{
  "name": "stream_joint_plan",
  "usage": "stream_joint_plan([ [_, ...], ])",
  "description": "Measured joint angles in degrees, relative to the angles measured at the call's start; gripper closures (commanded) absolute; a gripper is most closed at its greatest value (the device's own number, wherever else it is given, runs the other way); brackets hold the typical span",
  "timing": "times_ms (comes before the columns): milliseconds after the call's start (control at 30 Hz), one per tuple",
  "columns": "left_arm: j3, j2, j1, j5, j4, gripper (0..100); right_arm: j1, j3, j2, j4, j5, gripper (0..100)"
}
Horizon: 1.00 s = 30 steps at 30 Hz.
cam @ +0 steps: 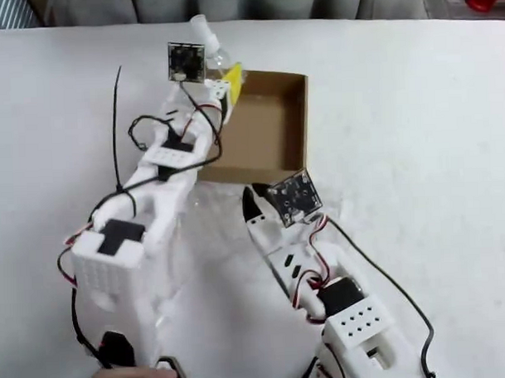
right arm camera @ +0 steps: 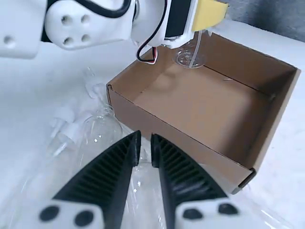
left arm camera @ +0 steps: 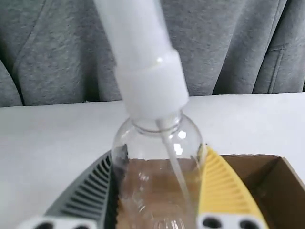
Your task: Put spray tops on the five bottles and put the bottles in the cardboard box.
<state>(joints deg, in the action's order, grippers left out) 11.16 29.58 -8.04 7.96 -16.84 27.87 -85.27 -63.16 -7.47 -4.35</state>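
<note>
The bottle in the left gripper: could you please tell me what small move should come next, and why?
Probably lower it a little and release. The left gripper holds the bottle, spray top already on, with its base hanging over the cardboard box floor.

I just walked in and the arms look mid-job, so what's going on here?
The left hand grips a clear bottle with a white spray top already on, holding it over a back corner of the cardboard box. The part of the box floor that shows is bare. The right hand sits in front of the box, fingers nearly together, above more clear bottles lying on the table.
</note>
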Motion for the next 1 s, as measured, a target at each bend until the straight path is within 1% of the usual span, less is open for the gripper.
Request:
stream_joint_plan([
  [233,-7.30,8.26,1.76,0.09,0.00,98,0.00,0.00,0.00,0.00,0.00,97.9],
  [467,-14.95,15.12,1.85,0.00,0.00,98,0.00,0.00,0.00,0.00,0.00,98.1],
  [733,-18.73,19.25,1.85,0.00,0.00,98,0.00,0.00,0.00,0.00,0.00,98.1],
  [1000,-19.78,20.31,1.85,-0.88,0.00,98,0.00,0.00,0.00,0.00,0.00,98.1],
])
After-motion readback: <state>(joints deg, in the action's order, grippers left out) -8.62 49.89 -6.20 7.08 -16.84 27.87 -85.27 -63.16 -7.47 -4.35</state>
